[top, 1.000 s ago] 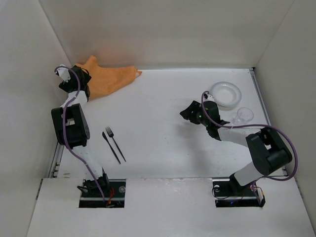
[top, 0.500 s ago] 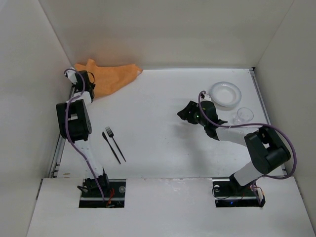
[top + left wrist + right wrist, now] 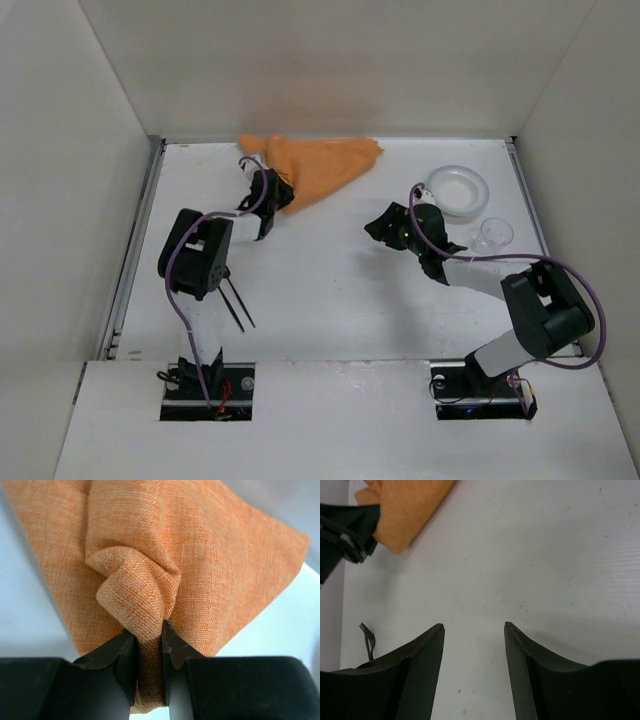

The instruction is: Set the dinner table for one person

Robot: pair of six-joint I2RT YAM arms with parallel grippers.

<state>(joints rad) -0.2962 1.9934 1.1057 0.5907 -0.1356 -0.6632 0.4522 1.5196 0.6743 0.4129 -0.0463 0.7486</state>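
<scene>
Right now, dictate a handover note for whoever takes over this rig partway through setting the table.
Left gripper: shut on a fold of the orange cloth, at the far middle of the table.
Right gripper: open, empty, over bare table.
White dish and clear glass: far right.
Fork and knife: near left, side by side.
Done: no place setting laid yet.
Left: spread the cloth, then arrange dish, cutlery, glass.
</scene>
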